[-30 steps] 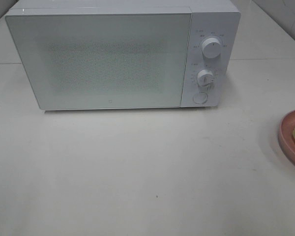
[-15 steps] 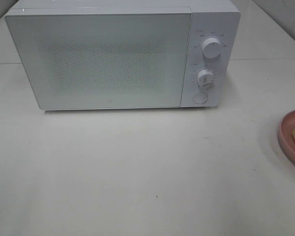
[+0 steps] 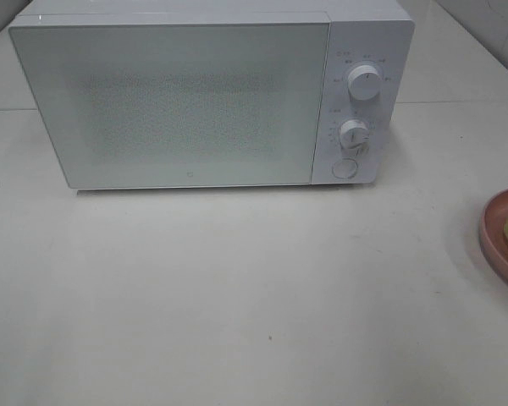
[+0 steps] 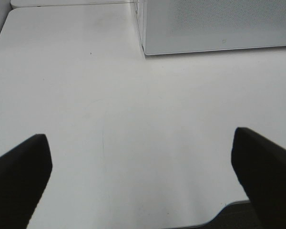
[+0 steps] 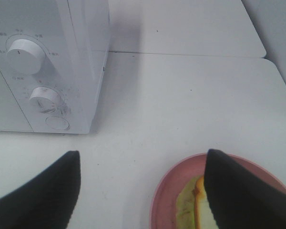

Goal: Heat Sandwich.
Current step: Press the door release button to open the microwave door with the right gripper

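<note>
Two grippers: I see both released, jaws standing wide, holding nothing.
Left gripper [image 4: 138, 176]: I hold it over bare table [image 3: 237, 296] near the front edge, left of centre.
Right gripper [image 5: 140, 191]: I hold it above the plate, one finger partly hiding the sandwich.
Sandwich [image 5: 193, 212]: on the pink plate [image 5: 167, 191] at the table's right edge, untouched.
Microwave [image 3: 169, 101]: toward the far edge, door [image 3: 178, 106] closed, door button [image 3: 345, 168] below two dials.
Step in hand: I judge nothing begun; start position.
Next move: I expect to open the door first, probably by pressing that button, then carry the plate inside.
</note>
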Robot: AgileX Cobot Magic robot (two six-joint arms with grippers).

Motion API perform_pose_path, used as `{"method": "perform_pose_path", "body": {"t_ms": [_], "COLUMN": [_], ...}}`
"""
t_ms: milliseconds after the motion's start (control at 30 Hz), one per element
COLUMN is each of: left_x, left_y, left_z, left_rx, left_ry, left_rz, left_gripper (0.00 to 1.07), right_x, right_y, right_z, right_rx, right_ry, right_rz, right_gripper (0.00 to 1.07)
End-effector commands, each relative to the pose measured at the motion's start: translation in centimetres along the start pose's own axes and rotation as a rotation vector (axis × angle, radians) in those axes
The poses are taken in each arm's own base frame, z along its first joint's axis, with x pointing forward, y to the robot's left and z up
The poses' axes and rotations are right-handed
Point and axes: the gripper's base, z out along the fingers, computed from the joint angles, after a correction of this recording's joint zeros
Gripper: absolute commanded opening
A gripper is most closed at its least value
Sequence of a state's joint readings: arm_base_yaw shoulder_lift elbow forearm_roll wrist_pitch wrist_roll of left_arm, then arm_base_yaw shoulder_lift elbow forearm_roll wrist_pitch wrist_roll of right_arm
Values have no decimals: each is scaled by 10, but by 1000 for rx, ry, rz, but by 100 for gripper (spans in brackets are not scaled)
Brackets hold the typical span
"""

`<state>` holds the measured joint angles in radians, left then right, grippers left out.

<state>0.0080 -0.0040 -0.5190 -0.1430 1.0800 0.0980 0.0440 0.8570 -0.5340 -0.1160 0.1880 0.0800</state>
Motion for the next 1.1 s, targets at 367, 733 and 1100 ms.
{"method": "perform_pose_path", "body": {"t_ms": [367,733,1100], "left_x": [1,1,1], "left_y": [-1,-1,-1], "left_z": [-3,-3,-3], "left_rx": [0,0,0], "left_ry": [-28,-28,-28], "left_rz": [-2,-2,-2], "left_gripper": [98,98,98], "right_x": [-5,30,59], "right_y": [2,7,29], "right_z": [39,50,54], "right_rx": [-20,-44,-24], "right_ry": [-55,-354,-378], "right_rz": [40,60,38], "right_gripper": [70,70,70]}}
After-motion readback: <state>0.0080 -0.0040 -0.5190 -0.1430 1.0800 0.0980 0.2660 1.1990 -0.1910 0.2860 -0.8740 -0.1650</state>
